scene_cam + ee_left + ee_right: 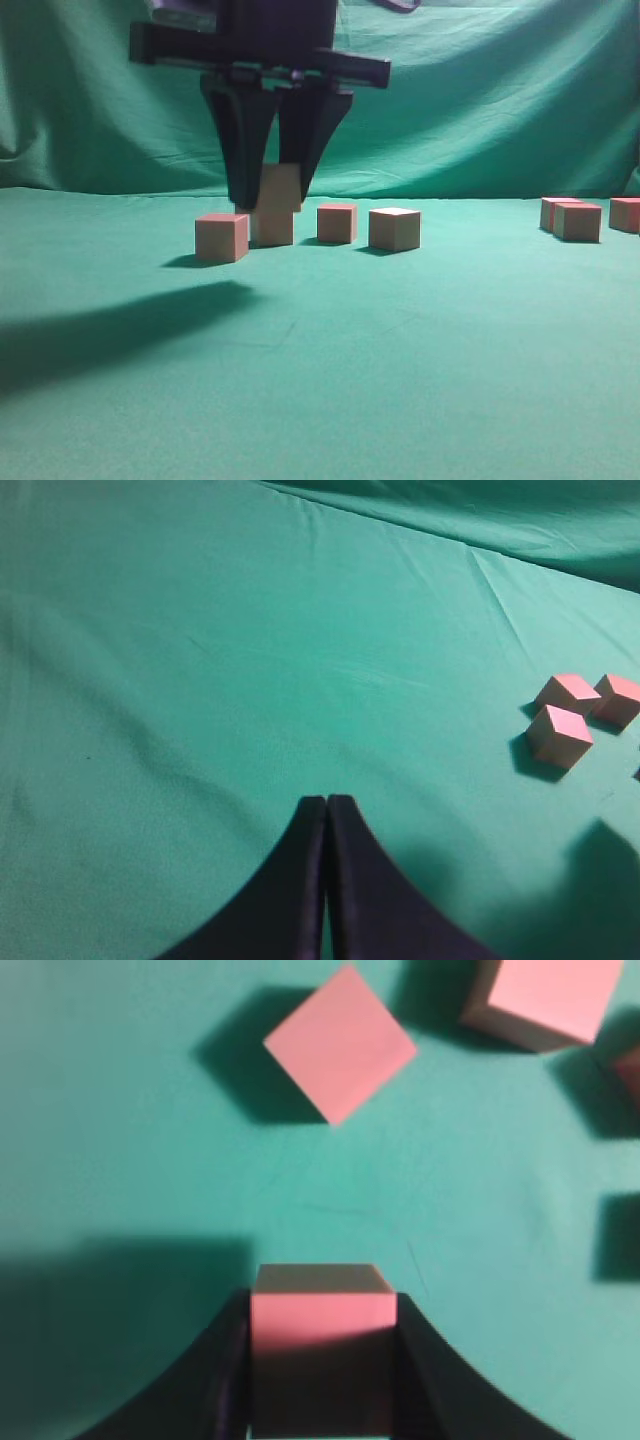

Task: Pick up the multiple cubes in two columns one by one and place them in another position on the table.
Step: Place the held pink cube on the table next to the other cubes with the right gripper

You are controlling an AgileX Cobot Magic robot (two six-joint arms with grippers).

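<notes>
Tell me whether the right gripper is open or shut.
Shut on a cube: the right gripper's fingers press both its sides.

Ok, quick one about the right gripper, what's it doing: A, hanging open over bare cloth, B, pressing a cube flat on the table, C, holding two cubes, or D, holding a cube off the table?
D: the right gripper clamps one cube above the table.

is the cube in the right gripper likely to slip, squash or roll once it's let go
The cube probably stays put: the right gripper presses two flat faces. It likely won't squash; its edges look sharp. Released, it should sit flat on the table, not roll.
</notes>
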